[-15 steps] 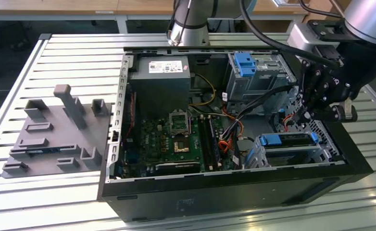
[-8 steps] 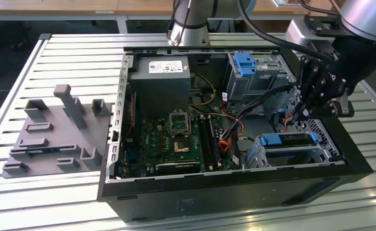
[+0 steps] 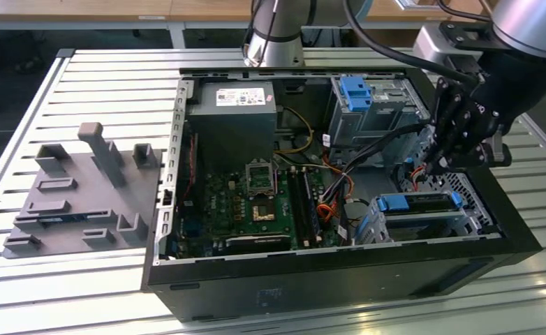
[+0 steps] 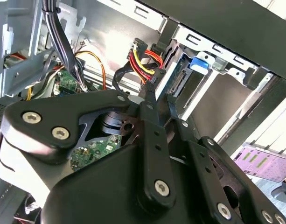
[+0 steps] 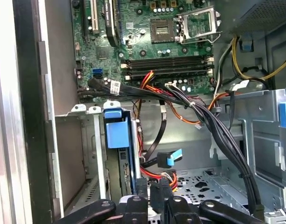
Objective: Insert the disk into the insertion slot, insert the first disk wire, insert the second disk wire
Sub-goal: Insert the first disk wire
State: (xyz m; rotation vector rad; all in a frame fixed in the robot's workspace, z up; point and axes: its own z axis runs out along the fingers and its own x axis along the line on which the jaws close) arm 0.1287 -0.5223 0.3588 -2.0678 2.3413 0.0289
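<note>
Disk sits in the insertion slot. My claw is part open near the first disk wire, and the second disk wire dangles loose just ahead.

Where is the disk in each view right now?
Exterior view: the disk sits in the insertion slot, on the exterior view's right.
Second wrist view: the disk just beyond the red-yellow wires.
First wrist view: the disk edge-on beside the case wall.
Shared landmark: the green motherboard.

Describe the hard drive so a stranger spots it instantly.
Find the black computer case, near corner at the exterior view's right. Its low perforated cage holds the hard drive, edged in blue; the taller bay behind has just a blue latch.
</note>
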